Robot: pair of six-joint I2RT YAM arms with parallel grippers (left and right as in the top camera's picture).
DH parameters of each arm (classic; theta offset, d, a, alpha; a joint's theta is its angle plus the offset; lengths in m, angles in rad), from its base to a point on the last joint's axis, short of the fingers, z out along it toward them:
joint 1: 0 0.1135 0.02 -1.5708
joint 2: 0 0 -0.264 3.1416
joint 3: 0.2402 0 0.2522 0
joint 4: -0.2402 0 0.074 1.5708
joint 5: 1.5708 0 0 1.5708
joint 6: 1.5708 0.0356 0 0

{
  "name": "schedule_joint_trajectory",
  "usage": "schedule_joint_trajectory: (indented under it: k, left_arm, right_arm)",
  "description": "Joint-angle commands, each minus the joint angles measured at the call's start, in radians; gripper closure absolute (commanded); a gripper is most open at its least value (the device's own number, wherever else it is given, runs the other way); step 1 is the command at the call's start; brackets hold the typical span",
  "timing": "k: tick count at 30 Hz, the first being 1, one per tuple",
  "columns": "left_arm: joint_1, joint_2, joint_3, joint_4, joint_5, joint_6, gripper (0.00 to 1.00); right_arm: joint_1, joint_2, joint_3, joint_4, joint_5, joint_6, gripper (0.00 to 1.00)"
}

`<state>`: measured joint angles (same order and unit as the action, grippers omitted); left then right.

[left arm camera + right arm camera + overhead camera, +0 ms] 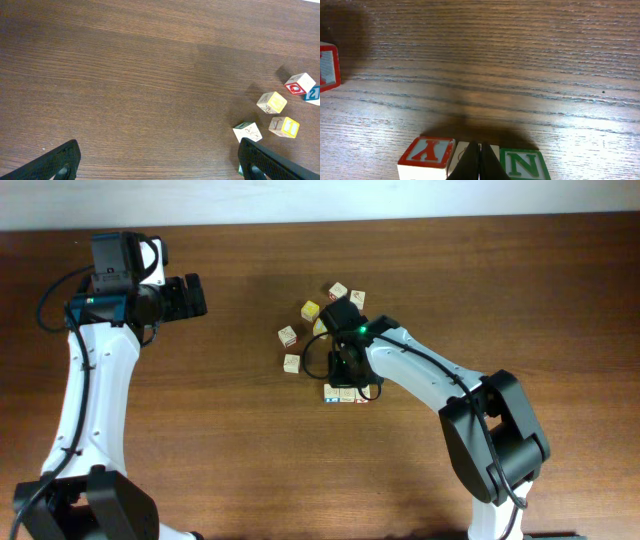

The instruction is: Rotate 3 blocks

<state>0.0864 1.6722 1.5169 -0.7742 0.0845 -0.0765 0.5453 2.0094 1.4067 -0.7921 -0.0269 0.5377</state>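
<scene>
At the near side three blocks [345, 393] lie in a row. The right gripper [480, 152], fingers pressed together and holding nothing, is at the middle one, between the red Y block [426, 152] and the green N block [524, 163]. Far to the left, well apart, the left gripper [198, 296] hangs with its fingers wide apart.

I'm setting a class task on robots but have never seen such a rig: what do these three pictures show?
Two white robot arms work at a wooden table. One picture looks down from above; the other two come from a camera on each wrist, showing that arm's own dark fingers. Small picture cubes lie scattered; three sit in a row. The right tool is shut, holding nothing, its tip at the row's middle cube, between a Y cube and an N cube. The left tool is open and empty.
</scene>
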Motion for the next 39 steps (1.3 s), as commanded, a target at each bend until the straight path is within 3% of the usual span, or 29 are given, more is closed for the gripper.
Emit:
schedule_joint_trajectory:
  k: [1,9,16,31,35,39]
  left_arm:
    - [0.002,0.003,0.018,0.001,-0.006,-0.013,0.01]
    - [0.002,0.003,0.018,0.002,-0.006,-0.013,0.01]
    - [0.002,0.003,0.018,0.002,-0.006,-0.013,0.01]
    - [0.002,0.003,0.018,0.002,-0.006,-0.013,0.01]
    - [0.002,0.003,0.018,0.002,-0.006,-0.013,0.01]
    - [0.002,0.003,0.018,0.002,-0.006,-0.013,0.01]
  right_arm:
    - [0.001,0.005,0.019,0.015,-0.002,-0.007,0.95]
    - [0.030,0.000,0.075,0.075,-0.075,-0.142,0.88]
    - [0.115,0.009,0.073,0.100,-0.097,-0.134,0.88]
    - [0.087,0.053,0.083,-0.004,-0.053,-0.079,0.88]
    - [0.064,-0.069,0.187,-0.100,-0.067,-0.148,0.89]
    - [-0.085,-0.254,0.199,-0.245,-0.067,-0.194,0.89]
